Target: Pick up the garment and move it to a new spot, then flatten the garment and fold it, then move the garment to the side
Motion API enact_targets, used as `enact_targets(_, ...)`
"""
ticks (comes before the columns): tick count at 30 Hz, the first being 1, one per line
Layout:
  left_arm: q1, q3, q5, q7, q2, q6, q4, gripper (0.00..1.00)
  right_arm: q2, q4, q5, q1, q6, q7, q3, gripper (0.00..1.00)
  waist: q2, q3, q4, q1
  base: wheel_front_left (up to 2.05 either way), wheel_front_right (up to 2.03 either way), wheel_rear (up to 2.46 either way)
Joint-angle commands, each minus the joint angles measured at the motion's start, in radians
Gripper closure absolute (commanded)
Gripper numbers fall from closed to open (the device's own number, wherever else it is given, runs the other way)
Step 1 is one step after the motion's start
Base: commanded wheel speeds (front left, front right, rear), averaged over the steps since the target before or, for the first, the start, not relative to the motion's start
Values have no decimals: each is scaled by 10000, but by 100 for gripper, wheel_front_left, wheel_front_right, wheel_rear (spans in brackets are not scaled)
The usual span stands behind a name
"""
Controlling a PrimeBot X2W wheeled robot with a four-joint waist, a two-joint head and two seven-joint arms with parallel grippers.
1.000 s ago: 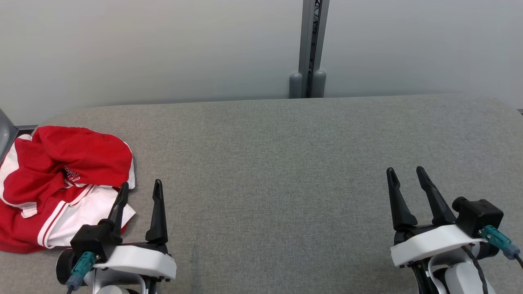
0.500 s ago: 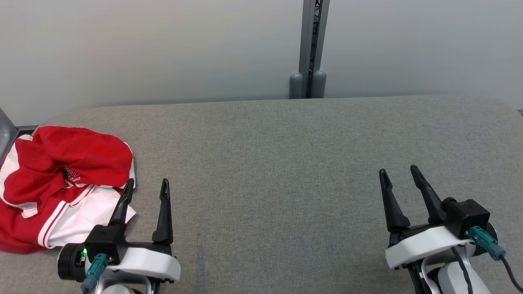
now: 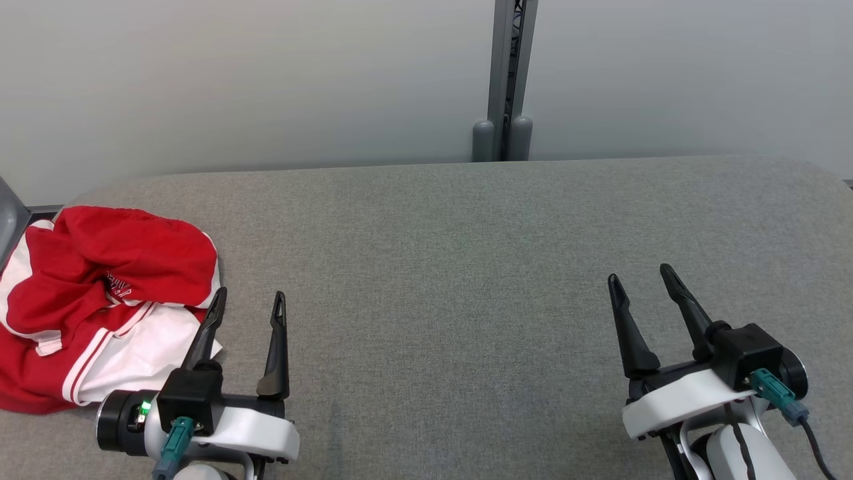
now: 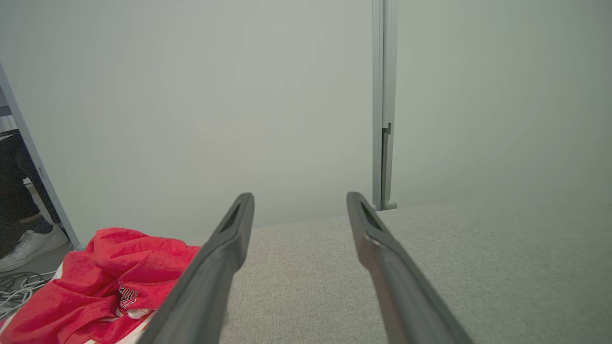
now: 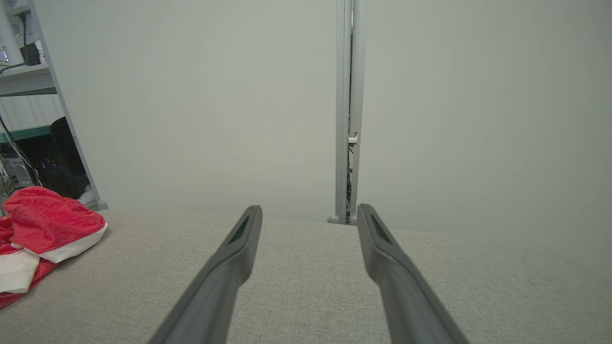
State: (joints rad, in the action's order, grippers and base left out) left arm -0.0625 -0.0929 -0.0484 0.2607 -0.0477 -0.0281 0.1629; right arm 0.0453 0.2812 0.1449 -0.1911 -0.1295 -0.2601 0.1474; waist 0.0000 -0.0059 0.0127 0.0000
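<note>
hovering spread beside the garment [image 3: 100, 293] at the worktop [image 3: 466, 267] left edge, left pincer [image 3: 250, 300] looks staged to grab; right pincer [image 3: 638, 273] spread, idle.

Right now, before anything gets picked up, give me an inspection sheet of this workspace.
Surface: grey fabric-covered table, flat.
Job's things: red and white garment, crumpled at the table's left end, ungripped.
Clutter: nothing seen.
Grippers: left gripper open by the garment's right edge; right gripper open over bare fabric.
Cables: black cable at the right wrist; loose cables on the floor.
Surroundings: pale wall panels, grey post, a person's white shoe, equipment shelf.
</note>
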Motion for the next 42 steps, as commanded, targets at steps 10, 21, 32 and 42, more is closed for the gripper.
enact_targets(10, -172, 36, -26, 61, -49, 1, 42, 0, 91, -55, 36, -70, -22, -68, 29, 0, 0, 11, -8, 0, 0, 0, 0)
enact_targets(21, -160, 40, -115, 61, -49, 16, 72, 0, 90, -73, 113, -33, -22, -69, 84, 0, 0, 31, -6, 0, 0, 0, 0)
enact_targets(32, -152, 21, -158, 61, -49, 9, 101, 0, 90, -87, 91, -28, -22, -69, 101, 0, 0, 53, -11, 0, 0, 0, 0)
enact_targets(42, -157, 14, -243, 61, -50, 10, 183, 0, 90, -118, 62, -8, -22, -69, 139, 0, 0, 76, 25, 0, 0, 0, 0)
